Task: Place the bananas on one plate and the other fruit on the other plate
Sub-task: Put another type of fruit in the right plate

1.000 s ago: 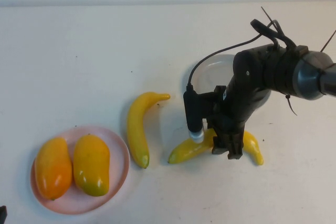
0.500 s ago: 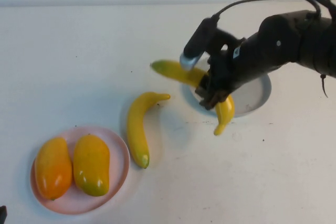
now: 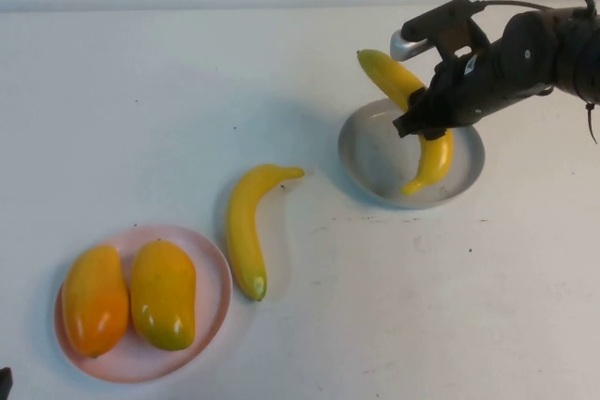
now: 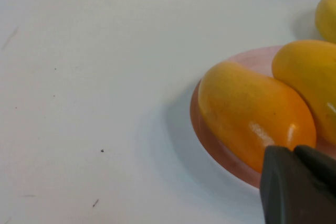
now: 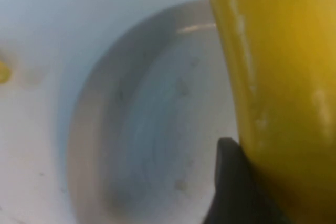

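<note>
The worktop (image 3: 141,91) is a smooth, matt white surface marked with a few small dark specks.

The right arm, black and cable-wrapped, reaches in from the right edge toward the far right part of the worktop. The right gripper (image 3: 424,119) hangs over the grey plate (image 3: 375,161) with its fingers clamped on the middle of a banana (image 3: 427,152). This held banana is long, slim, curved and glossy yellow; one end points toward the far edge beyond the plate rim, the other end droops over the plate's basin. Whether that lower tip touches the plate cannot be told. In the right wrist view the same banana (image 5: 273,77) fills the frame beside one dark finger, above the plate's smooth, shallow, faintly ringed basin (image 5: 147,129).

The pink plate (image 3: 211,274), round and shallow with a raised rim, sits near the near-left corner. It carries two plump, oval, glossy fruits side by side: an orange-tinted fruit (image 3: 94,300) nearer the left edge and a yellow fruit (image 3: 163,293) with a greenish end.

A second banana (image 3: 246,227) lies flat on the bare worktop between the two plates, just beside the pink plate's rim, its greenish tip toward the near edge.

The left gripper (image 4: 296,184) sits low at the near-left corner, next to the pink plate, fingers clenched together on nothing.
</note>
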